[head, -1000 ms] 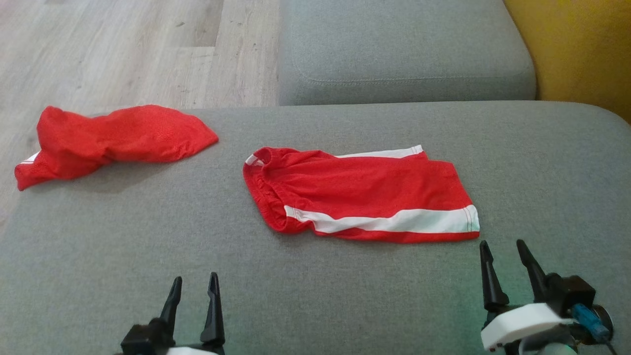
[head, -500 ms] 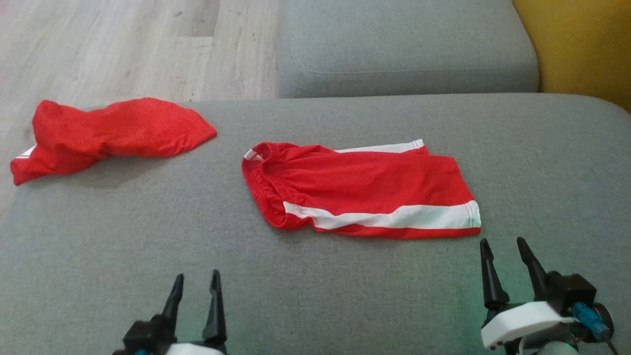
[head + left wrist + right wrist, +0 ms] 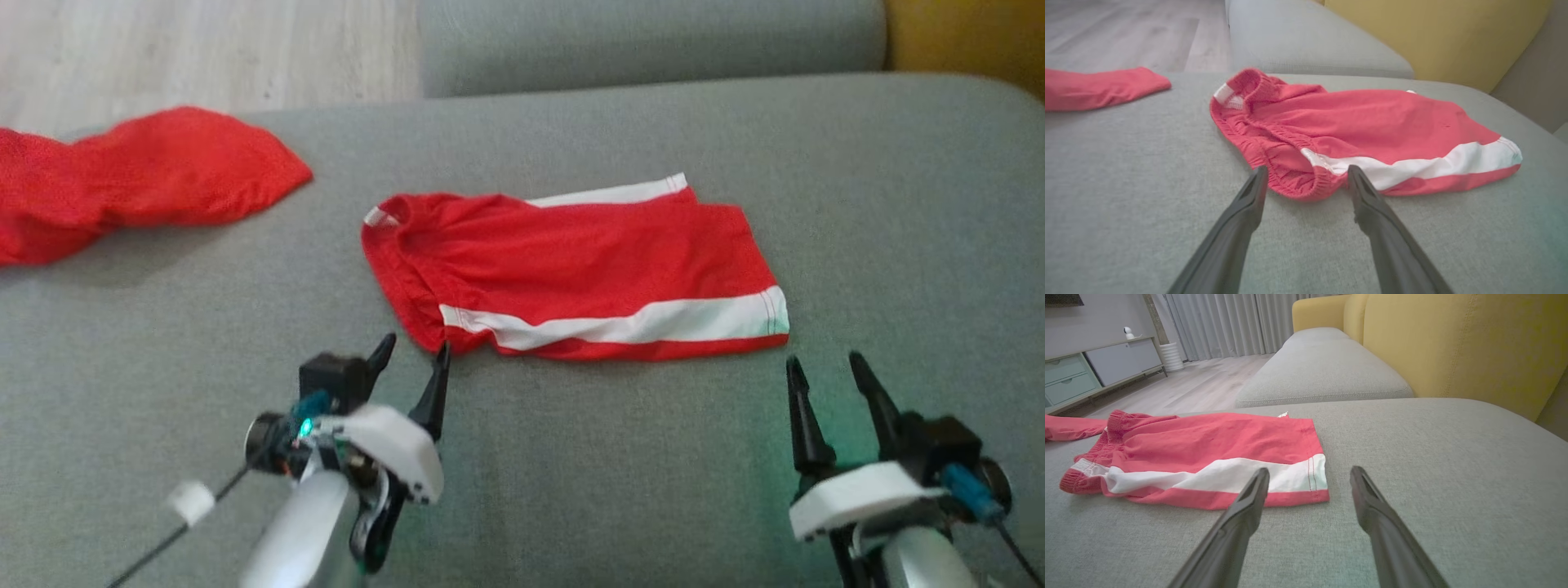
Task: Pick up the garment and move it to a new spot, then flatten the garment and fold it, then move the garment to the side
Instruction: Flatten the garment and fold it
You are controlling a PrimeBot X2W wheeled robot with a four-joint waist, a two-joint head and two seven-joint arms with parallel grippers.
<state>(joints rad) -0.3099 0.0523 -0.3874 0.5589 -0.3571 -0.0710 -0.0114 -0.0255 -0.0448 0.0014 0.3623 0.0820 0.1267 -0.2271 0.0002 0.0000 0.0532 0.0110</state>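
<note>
The garment (image 3: 571, 269) is a pair of red shorts with a white side stripe, lying folded flat on the grey sofa cushion (image 3: 898, 204), waistband to the left. My left gripper (image 3: 412, 353) is open, its fingertips just short of the waistband's near corner (image 3: 1306, 188). In the left wrist view my left gripper (image 3: 1304, 173) frames that elastic corner. My right gripper (image 3: 820, 367) is open just in front of the leg hem's near right corner. In the right wrist view my right gripper (image 3: 1308, 473) points past the hem of the garment (image 3: 1208, 453).
A second red garment (image 3: 139, 180) lies crumpled at the cushion's far left edge, also seen as a red garment (image 3: 1098, 87) in the left wrist view. Another grey seat cushion (image 3: 1323, 371) and a yellow backrest (image 3: 1453, 347) lie beyond. Wood floor (image 3: 204, 49) is at the far left.
The camera has tipped down, shifting the scene upward. My left arm has reached forward and right to the shorts' waistband corner. The right gripper has kept its place near the hem.
</note>
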